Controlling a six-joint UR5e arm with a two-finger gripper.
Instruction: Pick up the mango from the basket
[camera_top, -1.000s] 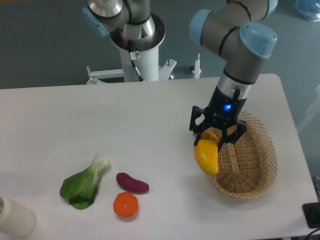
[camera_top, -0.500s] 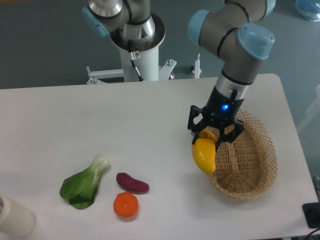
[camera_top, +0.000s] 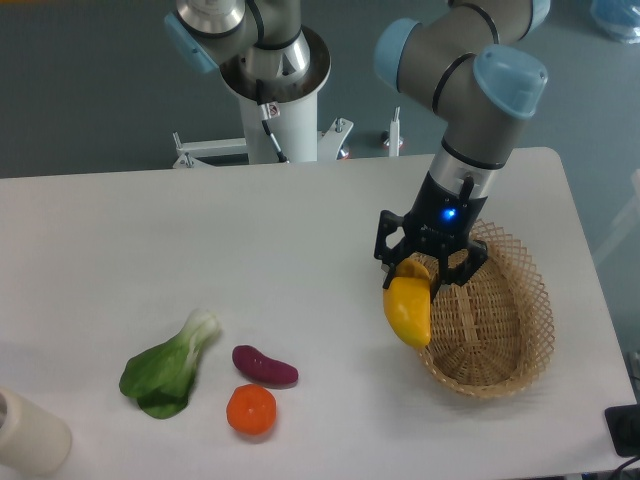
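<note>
My gripper (camera_top: 420, 272) is shut on the upper end of the bright yellow mango (camera_top: 409, 310), which hangs below the fingers, tilted, over the left rim of the woven tan wicker basket (camera_top: 500, 335). The mango is lifted clear of the basket floor. The basket sits at the right side of the white table and holds nothing else that I can see.
A green bok choy (camera_top: 165, 368), a purple oblong vegetable (camera_top: 264, 366) and a round orange fruit (camera_top: 251, 410) lie at the front left. A white cylinder (camera_top: 28, 434) stands at the front left corner. The robot's base (camera_top: 275, 80) is behind the table.
The gripper with the mango has shifted slightly left from a second ago. Nothing else has moved.
</note>
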